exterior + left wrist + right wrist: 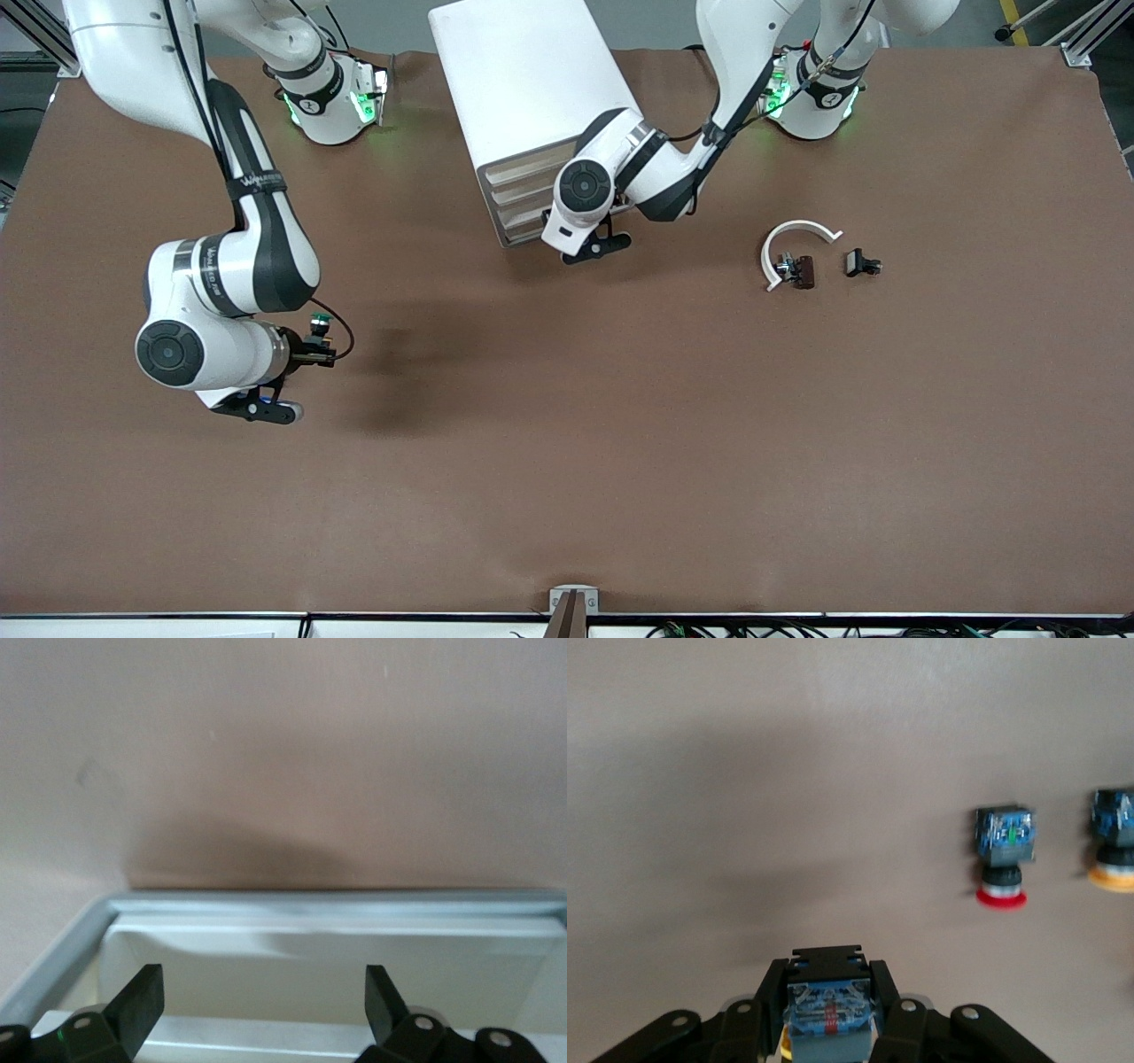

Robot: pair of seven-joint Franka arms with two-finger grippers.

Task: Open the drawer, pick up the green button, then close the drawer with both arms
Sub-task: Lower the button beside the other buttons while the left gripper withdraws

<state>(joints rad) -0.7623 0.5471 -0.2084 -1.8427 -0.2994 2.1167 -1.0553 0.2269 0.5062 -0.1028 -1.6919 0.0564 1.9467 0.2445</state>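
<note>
My right gripper (321, 347) is shut on the green-capped button (319, 326) and holds it above the bare table at the right arm's end. In the right wrist view the button's blue base (829, 1014) sits between the fingers (772, 992). My left gripper (598, 246) is open at the lower drawer fronts of the white cabinet (523, 80). In the left wrist view its fingers (142, 999) stand wide apart and empty over the cream drawer front (310, 970), which lies inside the grey frame (337, 902). All drawer fronts (523, 208) look pushed in.
A red-capped button (1001, 859) and a yellow-capped button (1112, 843) lie on the table near my right gripper, hidden by the right arm in the front view. A white curved strip (791, 237) lies beside two small dark items toward the left arm's end.
</note>
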